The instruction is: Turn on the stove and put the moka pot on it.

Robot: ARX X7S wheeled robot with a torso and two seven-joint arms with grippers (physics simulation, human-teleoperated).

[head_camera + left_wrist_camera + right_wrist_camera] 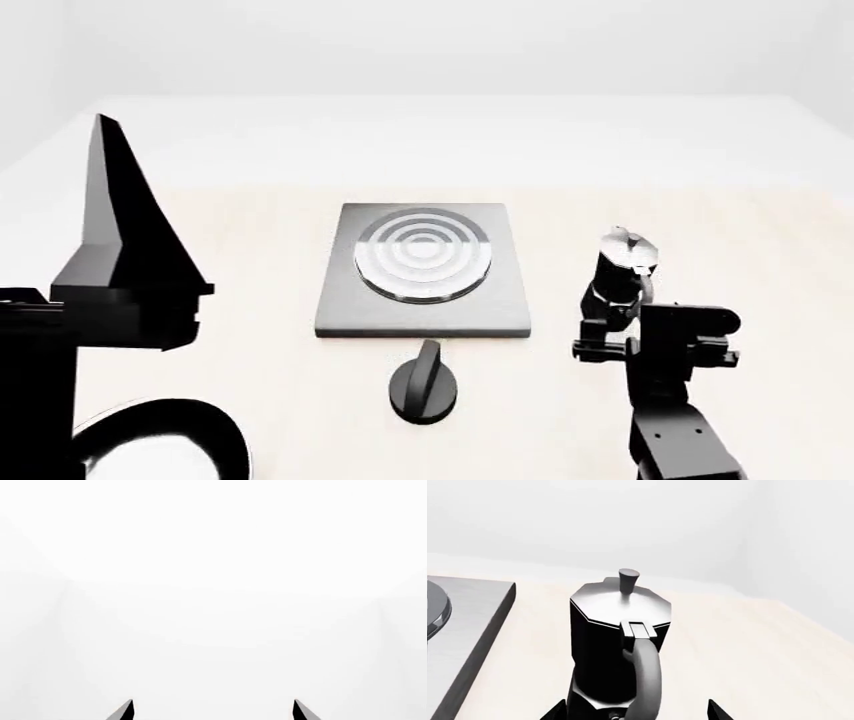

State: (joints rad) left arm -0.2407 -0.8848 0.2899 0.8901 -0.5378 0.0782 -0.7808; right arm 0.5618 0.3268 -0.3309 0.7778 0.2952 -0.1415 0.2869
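Looking across the pale wooden desk [267,260] from my head camera, I see my left pincer [114,190] raised high at the left, its dark pointed fingers aimed upward and away from everything on the desk. In its own wrist view the two black fingertips [123,711] stand well apart with only white wall between them, so that pincer is spread open and holds nothing. Below it, at the near left corner, curves the rim of a black round frying pan [174,425].

In the middle lies the flat square dark-grey metal stove slab [424,305], with raised silvery concentric burner rings [422,253] on its far half. Just in front of the slab, apart from it, sits the small black round stove knob [423,385], its ridge pointing roughly away from me.

To the right of the slab, standing upright on the desk, is the small tall black faceted moka pot [602,650]. Its shiny silver lid carries a little knob on top, and its curved handle faces my right wrist camera. My right pincer [607,315] sits at the handle side of the pot, fingertips low at either side of its base; I cannot tell whether they grip it.
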